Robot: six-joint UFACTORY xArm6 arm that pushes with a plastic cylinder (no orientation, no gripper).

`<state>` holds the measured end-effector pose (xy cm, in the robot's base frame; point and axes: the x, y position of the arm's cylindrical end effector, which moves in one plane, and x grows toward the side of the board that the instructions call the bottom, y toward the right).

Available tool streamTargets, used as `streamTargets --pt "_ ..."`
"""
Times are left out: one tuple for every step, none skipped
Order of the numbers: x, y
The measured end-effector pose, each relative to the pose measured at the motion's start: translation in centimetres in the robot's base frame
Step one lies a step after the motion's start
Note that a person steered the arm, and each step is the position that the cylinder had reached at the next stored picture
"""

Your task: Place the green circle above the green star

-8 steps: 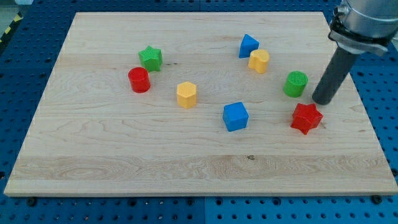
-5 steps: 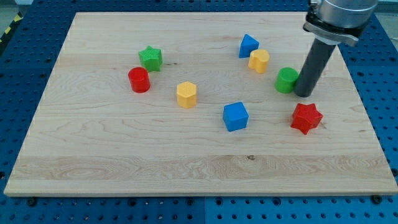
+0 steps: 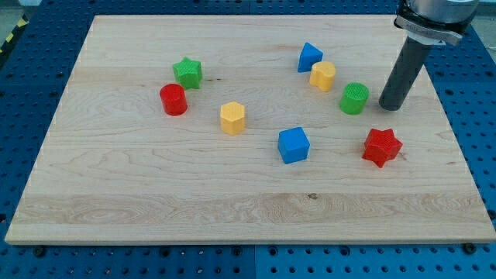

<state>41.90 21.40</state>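
The arm ends in a dark rod, and there is no claw on it at all, so nothing is gripped or held; my tip (image 3: 390,106) simply rests on the wooden desk (image 3: 155,209) at the view's right side. It stands just to the right of the green circle (image 3: 354,98), close by it but with a sliver of bare wood between them, so the two are apart.

The green circle sits in the right part of the desk, just down and to the right of a yellow block (image 3: 322,76), which looks like a heart. Touching or almost touching that yellow block, up and to its left, is a blue block (image 3: 309,56) with a pointed, wedge-like shape. Below my tip, toward the view's bottom right, lies the red star (image 3: 382,146), well clear of the rod.

The green star (image 3: 187,72) is far across the desk, in the upper left part, well apart from the green circle. Just below and to its left stands a red cylinder (image 3: 173,99), near it but not touching. A second yellow block, a hexagonal one (image 3: 232,118), lies toward the middle, to the right of the red cylinder, and a blue cube (image 3: 294,144) sits lower down near the centre, between that yellow block and the red star.
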Motion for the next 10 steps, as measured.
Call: streamTargets --pt "0.0 -1.4" --pt "0.0 -5.2" --pt "0.0 -8.1" --pt "-0.2 -10.8" --pt "-1.7 -12.8" --pt "-4.0 -14.7" --pt "-6.2 -17.0" --pt "-7.7 -19.0" --pt "-8.3 -19.6" --pt "-7.7 -18.5"
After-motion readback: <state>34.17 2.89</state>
